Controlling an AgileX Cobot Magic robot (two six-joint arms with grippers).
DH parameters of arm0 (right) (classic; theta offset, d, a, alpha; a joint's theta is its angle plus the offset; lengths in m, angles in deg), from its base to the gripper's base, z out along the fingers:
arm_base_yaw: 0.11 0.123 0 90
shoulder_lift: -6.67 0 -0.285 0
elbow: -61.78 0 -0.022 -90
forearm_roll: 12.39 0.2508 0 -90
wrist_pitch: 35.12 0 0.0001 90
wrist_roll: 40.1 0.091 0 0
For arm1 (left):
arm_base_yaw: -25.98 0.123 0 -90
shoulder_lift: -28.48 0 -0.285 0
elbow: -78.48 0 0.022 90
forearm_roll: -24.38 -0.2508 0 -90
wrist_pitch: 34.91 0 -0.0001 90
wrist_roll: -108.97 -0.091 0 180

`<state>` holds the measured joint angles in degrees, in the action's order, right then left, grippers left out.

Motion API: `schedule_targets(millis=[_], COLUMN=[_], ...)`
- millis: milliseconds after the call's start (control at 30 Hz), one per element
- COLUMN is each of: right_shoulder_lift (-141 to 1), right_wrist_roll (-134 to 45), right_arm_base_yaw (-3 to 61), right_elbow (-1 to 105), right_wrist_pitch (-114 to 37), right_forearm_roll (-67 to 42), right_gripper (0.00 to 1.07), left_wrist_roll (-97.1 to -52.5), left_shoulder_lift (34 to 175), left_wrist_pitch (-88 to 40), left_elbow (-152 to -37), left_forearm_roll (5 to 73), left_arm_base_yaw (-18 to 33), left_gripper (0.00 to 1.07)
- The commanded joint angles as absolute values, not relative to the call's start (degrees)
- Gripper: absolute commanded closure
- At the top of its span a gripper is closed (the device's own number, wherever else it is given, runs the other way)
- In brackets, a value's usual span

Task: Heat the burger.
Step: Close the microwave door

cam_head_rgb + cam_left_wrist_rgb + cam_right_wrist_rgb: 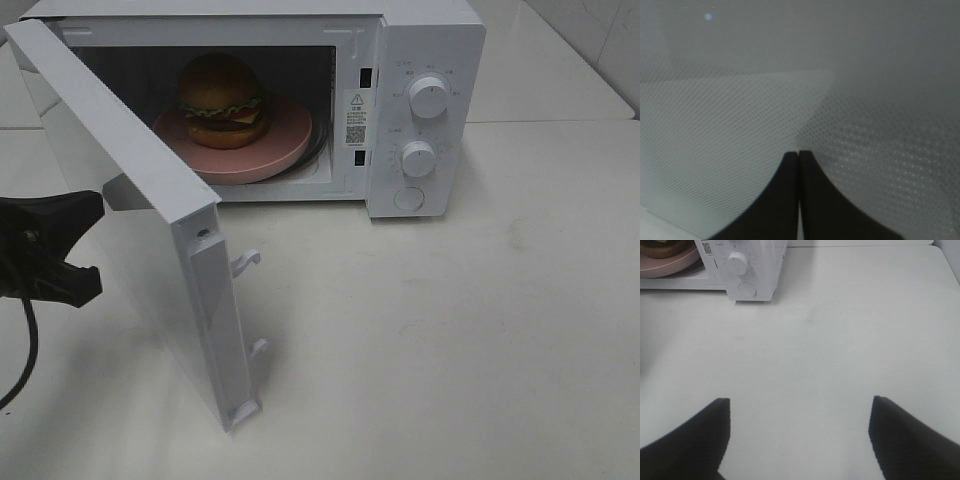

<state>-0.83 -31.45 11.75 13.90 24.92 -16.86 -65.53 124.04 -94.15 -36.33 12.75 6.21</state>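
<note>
Left jaws are pinched together, empty, close against the mesh window of the open door (pixel 150 250); right jaws gape over the counter (pixel 840 340). Beyond that door the burger (pixel 221 98) sits plated inside the microwave (pixel 430 60). A glancing push could skid off the glass, leaving it unlatched.

A kitchen-style test bench; a white microwave (pixel 425 60) stands on a plain white tabletop (pixel 450 330).

open door (pixel 150 220) blocks left, tabletop (pixel 450 350) free right
</note>
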Motion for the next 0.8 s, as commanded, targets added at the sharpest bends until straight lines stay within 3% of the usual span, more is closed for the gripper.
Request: schedule_targets(millis=[33, 300, 600, 767, 800], right_shoulder_lift=[0.7, 0.7, 0.7, 0.7, 0.7], right_wrist_roll=[-31.2, -31.2, -31.2, -31.2, -31.2], right_arm_base_yaw=[11.3, 11.3, 11.3, 11.3, 11.3], right_elbow=[13.8, 13.8, 13.8, 13.8, 13.8], right_wrist_pitch=[24.4, 24.4, 24.4, 24.4, 24.4], right_forearm_roll=[-17.3, -17.3, -17.3, -17.3, -17.3], right_gripper=[0.34, 0.34, 0.34, 0.34, 0.34], left_wrist_roll=[-66.4, -67.4, -69.1, -74.9, -77.6], left_shoulder_lift=[125.1, 130.2, 133.6, 135.7, 136.6], left_wrist_pitch=[-95.9, -95.6, -89.1, -85.4, -84.2], left_elbow=[-37.7, -44.6, -53.0, -59.5, -62.1], left_forearm_roll=[15.5, 21.3, 29.0, 38.0, 42.4], left_arm_base_yaw=[3.6, -5.9, -12.5, -16.0, -17.3], left_gripper=[1.07, 1.07, 1.07, 1.07, 1.07])
